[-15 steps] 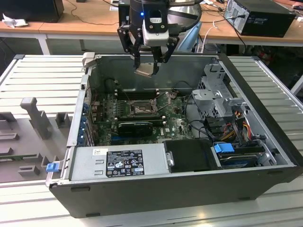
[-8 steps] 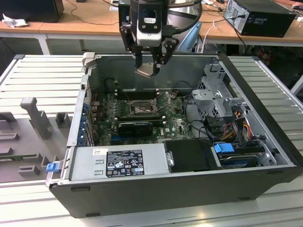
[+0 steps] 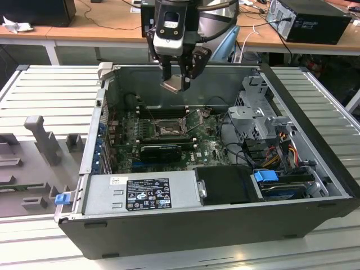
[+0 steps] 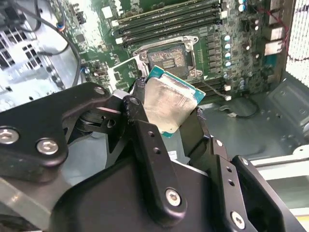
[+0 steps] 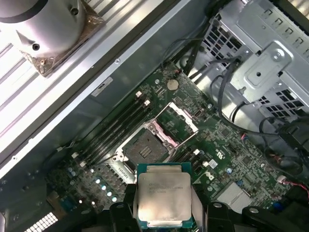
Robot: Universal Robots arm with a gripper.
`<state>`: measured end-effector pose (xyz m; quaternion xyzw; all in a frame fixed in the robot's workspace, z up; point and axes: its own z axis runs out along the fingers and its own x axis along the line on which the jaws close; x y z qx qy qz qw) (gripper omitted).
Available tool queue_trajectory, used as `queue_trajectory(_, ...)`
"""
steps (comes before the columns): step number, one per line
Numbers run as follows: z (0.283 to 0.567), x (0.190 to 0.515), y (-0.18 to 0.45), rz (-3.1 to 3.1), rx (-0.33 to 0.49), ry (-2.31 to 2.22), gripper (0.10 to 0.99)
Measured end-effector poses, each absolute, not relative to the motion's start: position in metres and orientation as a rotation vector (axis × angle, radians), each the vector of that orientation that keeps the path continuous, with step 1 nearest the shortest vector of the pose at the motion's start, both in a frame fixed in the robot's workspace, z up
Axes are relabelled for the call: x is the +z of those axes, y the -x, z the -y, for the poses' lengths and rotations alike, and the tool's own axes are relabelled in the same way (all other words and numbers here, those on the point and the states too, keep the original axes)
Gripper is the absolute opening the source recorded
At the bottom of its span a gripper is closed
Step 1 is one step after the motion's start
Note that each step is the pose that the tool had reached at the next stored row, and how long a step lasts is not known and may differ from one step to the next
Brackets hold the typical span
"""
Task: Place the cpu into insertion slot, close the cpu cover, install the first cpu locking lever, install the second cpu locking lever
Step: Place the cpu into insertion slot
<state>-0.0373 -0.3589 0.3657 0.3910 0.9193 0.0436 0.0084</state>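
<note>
My gripper hangs above the open computer case, shut on the cpu, a small flat square chip with a pale silver face. Both wrist views show the cpu clamped between the black fingers, edges gripped. The insertion slot sits below on the green motherboard, uncovered, with its dark contact field showing. The cpu cover stands flipped up beside the slot. The chip is well above the slot, not touching it.
Long black memory slots run beside the socket. A black card lies across the board. A metal drive cage with cables stands at the exterior view's right; a power supply is along the case's near wall.
</note>
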Motion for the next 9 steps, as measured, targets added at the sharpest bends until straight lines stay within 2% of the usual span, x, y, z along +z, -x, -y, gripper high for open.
queue_trajectory(9, 0.3589, 0.3634, 0.0374, -2.776, 0.134, -1.415, 0.533)
